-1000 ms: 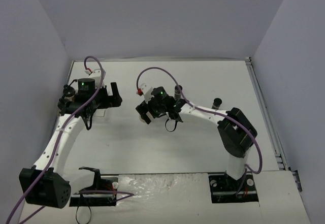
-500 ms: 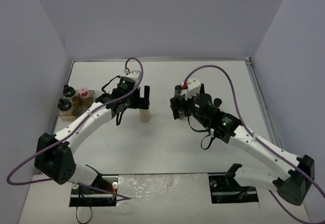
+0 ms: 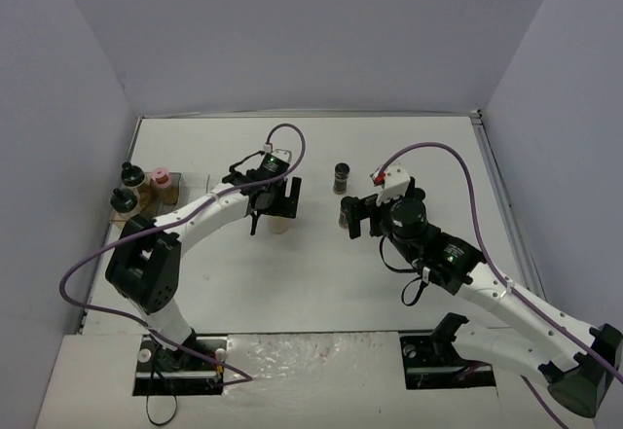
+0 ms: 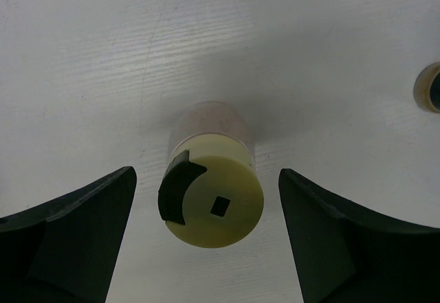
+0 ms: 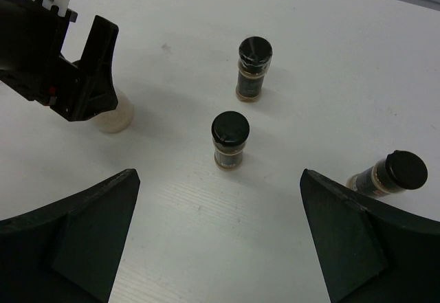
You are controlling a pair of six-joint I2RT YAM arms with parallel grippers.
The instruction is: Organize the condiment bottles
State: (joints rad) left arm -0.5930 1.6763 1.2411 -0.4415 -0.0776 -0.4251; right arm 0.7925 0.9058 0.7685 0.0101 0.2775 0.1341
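Note:
A pale-yellow-capped jar (image 4: 212, 196) stands upright on the table between the fingers of my open left gripper (image 4: 205, 171), not touched; it also shows in the top view (image 3: 280, 223) under that gripper (image 3: 275, 203). My right gripper (image 5: 220, 172) is open and empty, above and short of a black-capped jar (image 5: 229, 140). A second black-capped jar (image 5: 254, 69) stands behind it and a third (image 5: 388, 174) at the right. In the top view the right gripper (image 3: 362, 217) half hides the near jar (image 3: 343, 217); the far jar (image 3: 341, 176) is free.
A clear tray (image 3: 131, 220) at the table's left edge holds two black-capped jars (image 3: 123, 196) and a pink-capped jar (image 3: 156, 176). The left gripper's body (image 5: 62, 62) stands close to the left of the right gripper's jars. White walls enclose the table.
My left gripper has moved right and now straddles the pale-yellow-capped jar. My right gripper has drawn back toward me, uncovering the far black-capped jar.

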